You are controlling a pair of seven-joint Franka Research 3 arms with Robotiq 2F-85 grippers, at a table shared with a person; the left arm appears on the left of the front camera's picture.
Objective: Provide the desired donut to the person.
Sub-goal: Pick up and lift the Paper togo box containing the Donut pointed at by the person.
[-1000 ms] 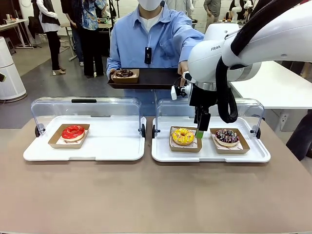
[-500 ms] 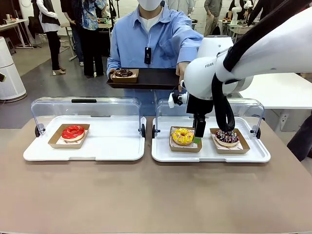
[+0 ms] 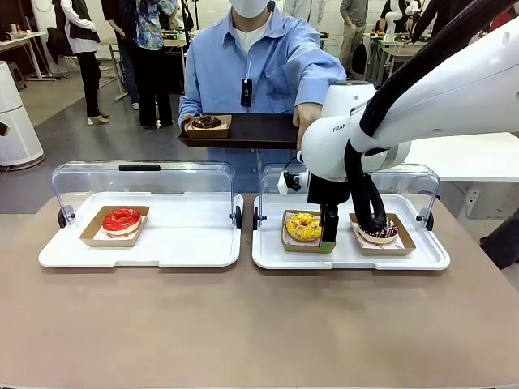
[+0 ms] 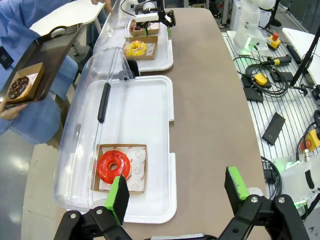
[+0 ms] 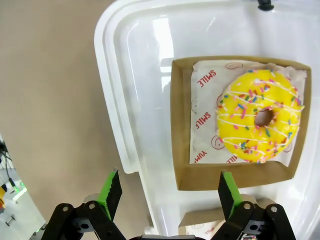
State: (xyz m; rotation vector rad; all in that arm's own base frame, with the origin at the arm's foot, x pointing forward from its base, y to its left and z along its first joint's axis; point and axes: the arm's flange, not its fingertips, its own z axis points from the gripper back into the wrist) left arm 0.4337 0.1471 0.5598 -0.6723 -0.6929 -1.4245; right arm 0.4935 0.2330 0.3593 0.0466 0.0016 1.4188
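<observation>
Centre of the right wrist view: the paper liner (image 5: pixel 204 130) under the yellow donut (image 5: pixel 260 117) bears red print, "SMILE" twice and "YUM" lower down. Right of centre in the front view, the right arm (image 3: pixel 357 142) shows "FRAN".

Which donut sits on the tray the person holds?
The chocolate donut, boxed on the dark tray. The red donut, yellow donut and dark sprinkled donut all lie in the white trays on the table.
</observation>
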